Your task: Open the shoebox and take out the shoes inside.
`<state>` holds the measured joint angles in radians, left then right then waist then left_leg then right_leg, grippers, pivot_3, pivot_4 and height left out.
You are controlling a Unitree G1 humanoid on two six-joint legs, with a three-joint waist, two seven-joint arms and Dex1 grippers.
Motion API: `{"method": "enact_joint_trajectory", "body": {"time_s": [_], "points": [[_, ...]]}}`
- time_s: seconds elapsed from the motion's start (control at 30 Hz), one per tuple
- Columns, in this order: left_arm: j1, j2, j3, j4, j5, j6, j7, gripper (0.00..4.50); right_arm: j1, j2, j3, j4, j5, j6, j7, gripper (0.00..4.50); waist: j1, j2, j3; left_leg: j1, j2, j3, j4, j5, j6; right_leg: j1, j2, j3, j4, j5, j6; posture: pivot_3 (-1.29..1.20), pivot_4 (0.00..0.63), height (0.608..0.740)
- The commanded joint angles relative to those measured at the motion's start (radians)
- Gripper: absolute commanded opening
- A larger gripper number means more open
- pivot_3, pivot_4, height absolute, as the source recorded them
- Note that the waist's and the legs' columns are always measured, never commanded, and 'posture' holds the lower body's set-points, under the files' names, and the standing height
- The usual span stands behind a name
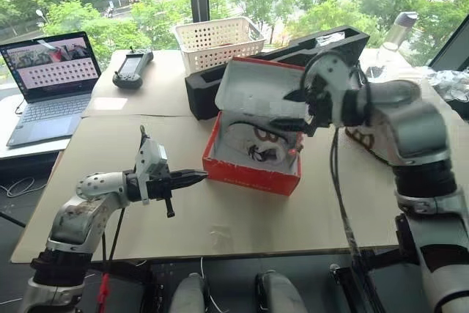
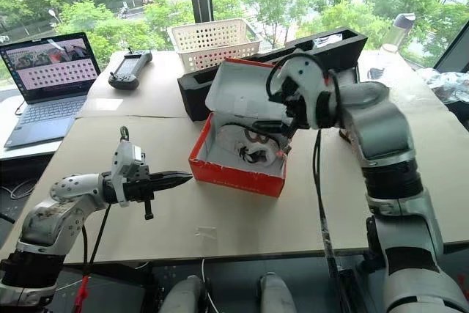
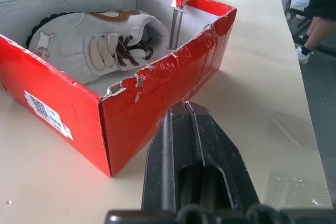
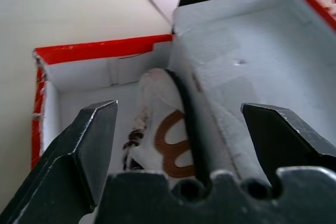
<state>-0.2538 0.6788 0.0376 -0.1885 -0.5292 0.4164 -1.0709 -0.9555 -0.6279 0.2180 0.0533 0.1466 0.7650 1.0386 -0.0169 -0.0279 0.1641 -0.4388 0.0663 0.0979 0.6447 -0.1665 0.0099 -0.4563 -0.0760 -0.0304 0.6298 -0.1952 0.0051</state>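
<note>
A: What could go wrong from here?

B: The lid [image 1: 260, 93] is propped half up and is not held, so it could be knocked shut if it is brushed by the right gripper [image 4: 184, 129]. That gripper's jaws are spread wide over the open box [image 1: 253, 155] with nothing between them. A lace could also be snagged instead of a shoe [image 3: 94, 43] being gripped, and the light box could be dragged along.

A: And the left gripper [image 1: 196, 177]?

B: Its jaws are closed and empty, just beside the box's torn corner; the box is not steadied by it.

A: How is the box seen?

B: It is red, grey-white inside, and sits mid-table [image 1: 110, 174] in front of the black tray [image 1: 201, 86]. A white sneaker with brown markings is lying inside.
</note>
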Motion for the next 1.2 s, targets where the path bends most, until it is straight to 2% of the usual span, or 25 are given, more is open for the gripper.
{"method": "enact_joint_trajectory", "body": {"time_s": [0.03, 0.4, 0.9, 1.03, 1.2], "points": [[0.012, 0.010, 0.029, -0.046, -0.006, -0.018, 0.006, 0.00, -0.027, -0.009, 0.093, 0.143, -0.118, -0.165, -0.017, 4.44, 0.003, 0.000, 0.000, 0.000, 0.000, 0.000, 0.000, 0.000, 0.000, 0.000, 0.000, 0.000, 0.000, 0.000, 0.000, 0.00, 0.150, 0.733], [0.047, 0.014, 0.049, -0.081, -0.013, -0.008, 0.027, 0.00, -0.035, 0.039, 0.146, 0.375, -0.215, -0.341, -0.024, 4.44, 0.000, 0.000, 0.000, -0.002, 0.000, 0.000, 0.000, 0.000, 0.000, -0.001, 0.001, -0.001, 0.000, 0.003, 0.004, 0.00, 0.150, 0.733], [0.047, 0.016, 0.047, -0.082, -0.011, -0.009, 0.040, 0.00, 0.061, 0.101, 0.135, 0.309, -0.226, -0.270, -0.016, 4.44, 0.000, 0.000, -0.001, -0.001, 0.001, -0.001, 0.000, 0.000, 0.000, 0.000, 0.001, -0.002, 0.001, 0.003, 0.004, 0.00, 0.150, 0.733], [0.043, 0.016, 0.045, -0.078, -0.010, -0.009, 0.039, 0.00, 0.073, 0.101, 0.134, 0.290, -0.229, -0.259, -0.015, 3.44, -0.001, 0.000, -0.001, -0.001, 0.001, -0.001, 0.000, 0.000, 0.000, 0.000, 0.001, -0.002, 0.001, 0.003, 0.004, 0.00, 0.150, 0.733], [0.040, 0.018, 0.044, -0.074, -0.008, -0.010, 0.036, 0.00, 0.083, 0.108, 0.136, 0.272, -0.234, -0.248, -0.015, 1.79, -0.001, -0.001, -0.001, 0.000, 0.001, -0.001, 0.001, 0.000, 0.000, 0.001, 0.001, -0.002, 0.002, 0.003, 0.004, 0.00, 0.150, 0.733]]}}
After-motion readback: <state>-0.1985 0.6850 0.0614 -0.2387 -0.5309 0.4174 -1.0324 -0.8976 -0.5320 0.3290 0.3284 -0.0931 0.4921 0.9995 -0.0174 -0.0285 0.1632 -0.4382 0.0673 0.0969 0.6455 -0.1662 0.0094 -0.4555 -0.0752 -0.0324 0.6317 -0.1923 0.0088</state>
